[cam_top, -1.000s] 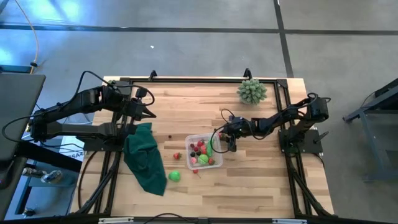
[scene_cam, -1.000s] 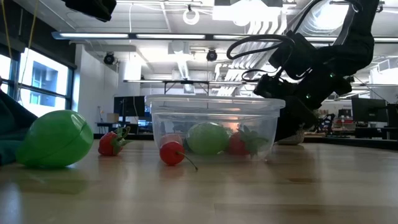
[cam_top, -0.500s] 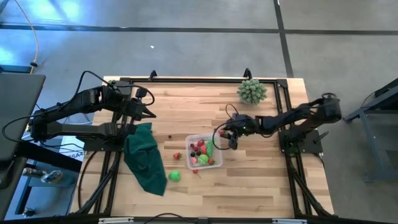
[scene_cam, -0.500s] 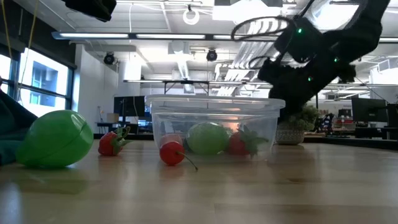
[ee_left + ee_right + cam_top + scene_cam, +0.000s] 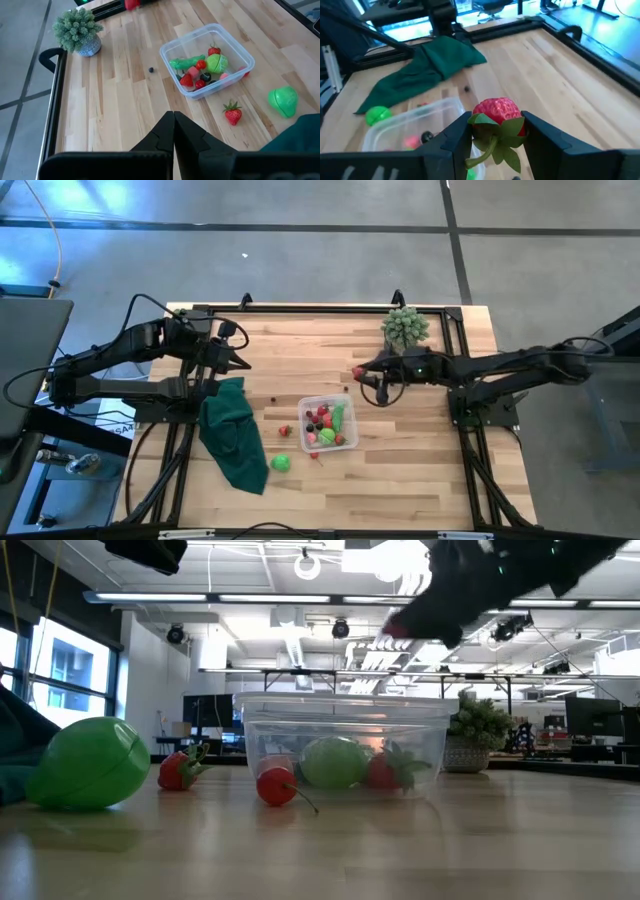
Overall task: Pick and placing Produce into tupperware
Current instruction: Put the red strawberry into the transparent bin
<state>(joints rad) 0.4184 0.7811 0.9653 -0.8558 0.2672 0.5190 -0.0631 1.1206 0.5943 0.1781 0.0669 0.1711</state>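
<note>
Right end effector (image 5: 497,131) clamps a toy strawberry (image 5: 498,120) between its fingers, held high over the bench (image 5: 420,470) beside the tupperware (image 5: 328,423) (presumably for dropping in); left end effector (image 5: 173,131) waits closed near the green cloth (image 5: 235,432).

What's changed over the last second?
The right gripper, shut on a strawberry, rose and pulled back from the tupperware's right edge toward the plant. The left gripper, the container's contents and the loose produce stayed put.
</note>
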